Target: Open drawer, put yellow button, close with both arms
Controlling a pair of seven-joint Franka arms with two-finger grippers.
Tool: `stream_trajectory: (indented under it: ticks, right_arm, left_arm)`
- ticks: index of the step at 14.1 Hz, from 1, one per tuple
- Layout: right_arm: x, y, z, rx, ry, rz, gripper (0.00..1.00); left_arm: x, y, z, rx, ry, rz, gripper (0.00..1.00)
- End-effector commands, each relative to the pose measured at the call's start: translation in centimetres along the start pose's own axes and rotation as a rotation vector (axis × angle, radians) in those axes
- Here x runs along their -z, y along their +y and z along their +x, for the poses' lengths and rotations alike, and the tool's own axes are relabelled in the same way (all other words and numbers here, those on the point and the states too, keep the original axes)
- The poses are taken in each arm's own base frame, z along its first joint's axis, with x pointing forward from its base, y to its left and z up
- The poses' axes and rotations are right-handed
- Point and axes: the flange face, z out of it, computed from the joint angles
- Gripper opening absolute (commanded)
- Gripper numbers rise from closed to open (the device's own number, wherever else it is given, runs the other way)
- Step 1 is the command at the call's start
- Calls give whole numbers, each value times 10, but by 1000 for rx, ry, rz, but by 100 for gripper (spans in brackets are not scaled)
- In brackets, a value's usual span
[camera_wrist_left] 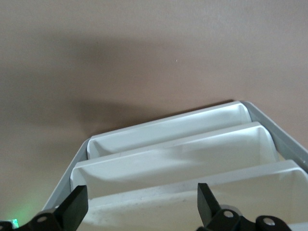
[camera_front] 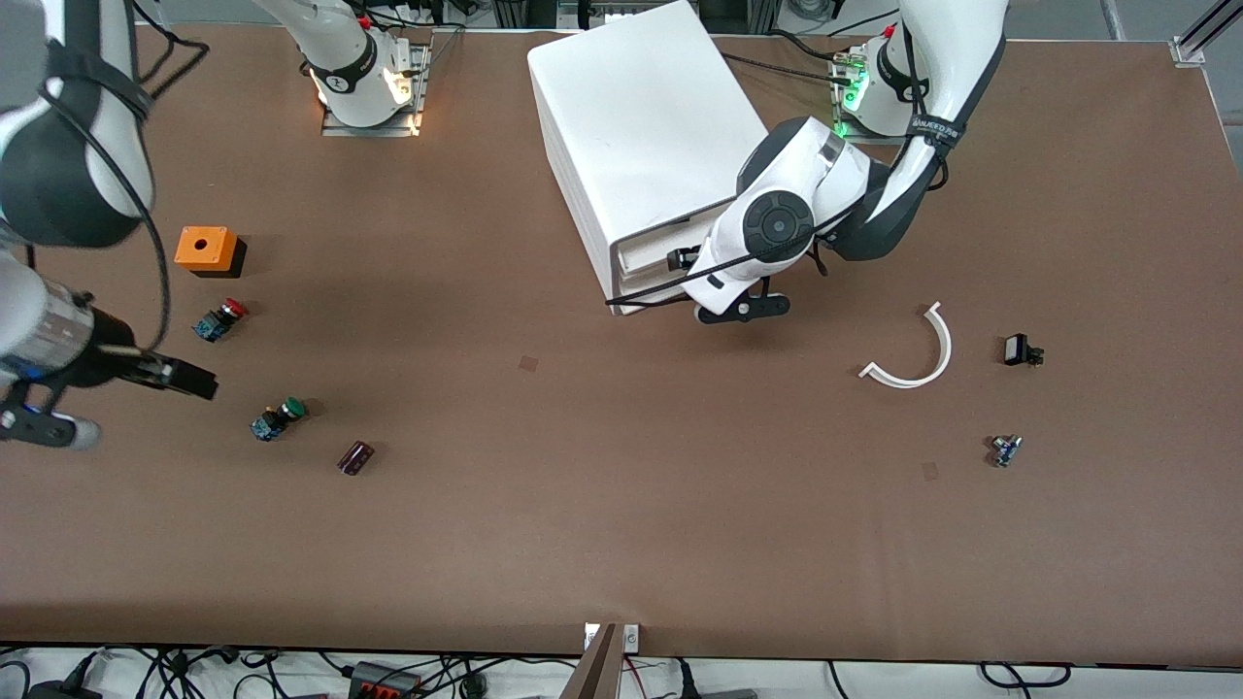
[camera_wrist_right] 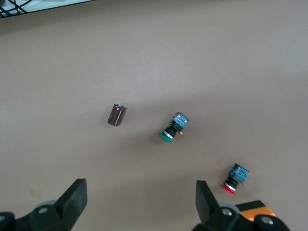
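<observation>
Left gripper (camera_wrist_left: 142, 204) spread wide, nothing between the fingers (camera_wrist_left: 74, 204), hanging right at the front of the cabinet (camera_front: 641, 126) and looking down over the stacked drawer lips. Top drawer (camera_front: 649, 254) just under the fingertips, from here seeming shut, so judging the closing step as done and the arms as drawing back.

Over to the right gripper (camera_wrist_right: 139, 197): also gaping, holding nothing, moving quickly above the table (camera_front: 583, 544) at the right arm's end, with the green button (camera_front: 277, 419), the red button (camera_front: 221, 318) and a small brown cylinder (camera_front: 355, 457) lying below it. Orange box (camera_front: 206, 249) beside the red one, farther from the front camera.

And the yellow button? Nowhere to be made out in any view: no yellow cap among the loose parts, and can't tell whether something is covering it.

In general, doing an opening pull well. Needs the fingers dropped onto the uppermost lip only, not the one beneath, since the lips sit stepped and close together. Best to bite near the middle of the lip so the tray runs straight and doesn't jam in its slot. Then draw straight out from the cabinet face, level, no lifting. Worth watching the cabinet itself, too: a light box by the look of it, likely to slide along with a hard tug, so slow and steady
</observation>
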Motion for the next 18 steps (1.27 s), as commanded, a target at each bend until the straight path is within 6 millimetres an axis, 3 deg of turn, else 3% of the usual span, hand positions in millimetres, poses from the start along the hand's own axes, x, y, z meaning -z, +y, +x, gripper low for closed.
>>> stream_trajectory:
  ticks: [1, 4, 5, 6, 9, 10, 13, 15, 18]
  right_arm:
    - [23, 44, -16, 67, 27, 17, 100]
    - [42, 80, -22, 151, 49, 16, 100]
    - [46, 86, -24, 162, 48, 15, 100]
    - [46, 88, -27, 165, 26, 15, 100]
    - [48, 88, -40, 156, -31, 17, 100]
    - [45, 87, -44, 156, -41, 19, 100]
    - [35, 89, -63, 152, -36, 17, 100]
    - [32, 91, -77, 151, -26, 19, 100]
    - [33, 91, -82, 149, -30, 24, 100]
  left_arm:
    - [2, -3, -16, 3, -30, -7, 100]
    - [7, -4, -14, 5, -31, -11, 100]
    - [15, -9, -9, 15, -26, -18, 100]
    - [39, -16, 1, 25, -8, -36, 100]
    - [101, -65, 43, 21, 85, 6, 100]
    - [112, -79, 53, 12, 114, 15, 100]
    - [129, -141, 89, -64, 207, 156, 100]
    - [141, -177, 101, -135, 201, 193, 100]
    - [177, -228, 114, -217, 187, 177, 100]
